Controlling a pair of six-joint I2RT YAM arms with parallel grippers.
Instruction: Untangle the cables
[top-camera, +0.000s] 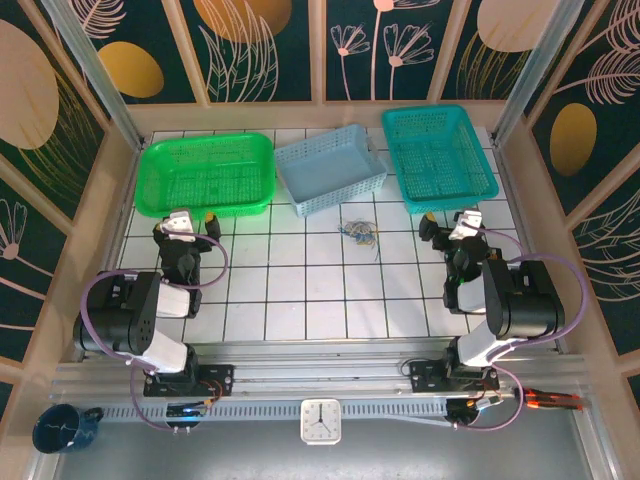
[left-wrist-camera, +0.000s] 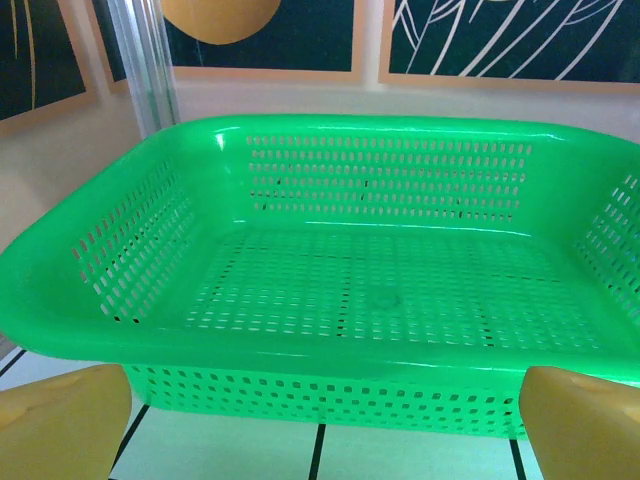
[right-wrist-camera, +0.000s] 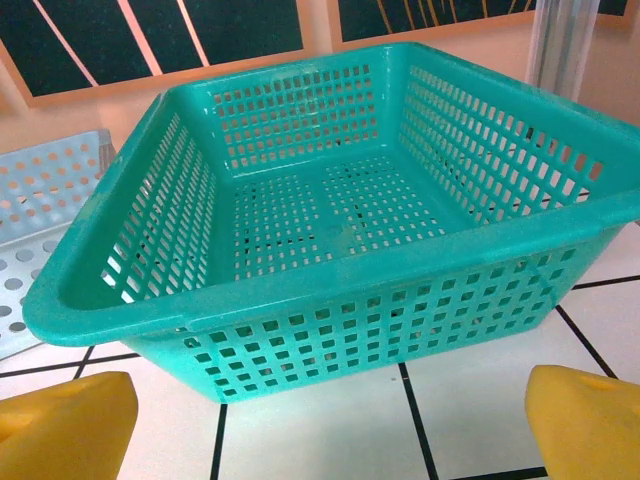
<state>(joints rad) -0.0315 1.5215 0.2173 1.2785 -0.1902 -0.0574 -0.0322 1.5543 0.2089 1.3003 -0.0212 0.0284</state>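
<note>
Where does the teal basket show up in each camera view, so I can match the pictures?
Top external: the teal basket sits at the upper right, beside the light blue basket.
Right wrist: it spans the middle of the frame, light blue basket at the left edge.
Left wrist: this camera faces the green basket.
Shared landmark: the white tiled table.

A small tangled clump of thin dark blue, yellow-tan and whitish cables (top-camera: 358, 233) is seen lying mid-table, nearer its far edge.

Left arm (top-camera: 140, 315), right arm (top-camera: 510, 300) showing black-and-white casings; lilac-grey hoses (top-camera: 83, 305) looping alongside; fingers (left-wrist-camera: 60, 425) showing yellow.
</note>
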